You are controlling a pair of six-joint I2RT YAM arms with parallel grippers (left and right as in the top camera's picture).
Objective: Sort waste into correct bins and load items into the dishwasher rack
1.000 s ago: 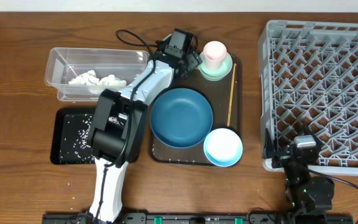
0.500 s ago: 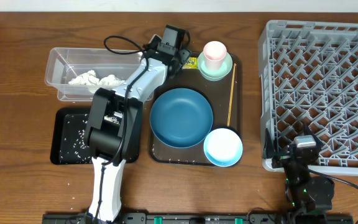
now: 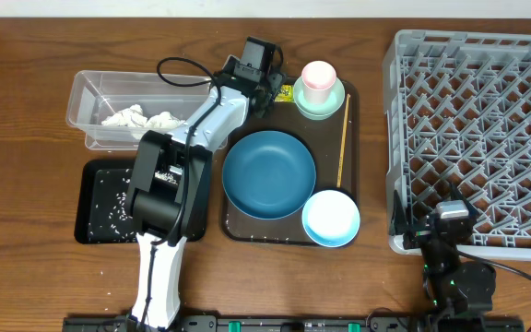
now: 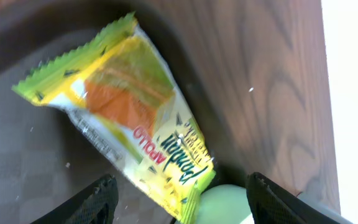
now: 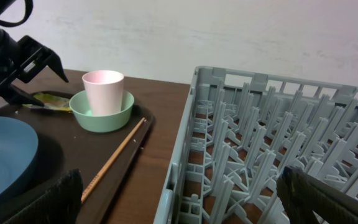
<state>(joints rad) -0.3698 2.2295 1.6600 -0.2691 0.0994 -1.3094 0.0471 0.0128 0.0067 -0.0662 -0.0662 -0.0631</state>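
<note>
The green-and-yellow wrapper [image 4: 123,118] lies flat in the far left corner of the brown tray [image 3: 238,226], beside the mint green dish [image 3: 320,103], which holds the pink cup [image 3: 318,81]. My left gripper [image 3: 267,85] hovers over that corner, open, its fingers [image 4: 98,200] apart on either side of the wrapper's lower end. On the tray sit the large dark blue bowl [image 3: 268,173], the light blue bowl [image 3: 330,218] and the wooden stick [image 3: 342,138]. My right gripper [image 3: 450,219] is open at the near edge of the grey rack [image 3: 477,129].
A clear tub [image 3: 86,97] at the back left holds white tissue wads [image 3: 144,118]. In front of it is a black tray [image 3: 90,231] strewn with rice grains [image 3: 118,198]. The left arm stretches across both toward the brown tray.
My left gripper shifted a little to the left and away over the tray corner, and its fingers drew in slightly. The right arm has not moved.
</note>
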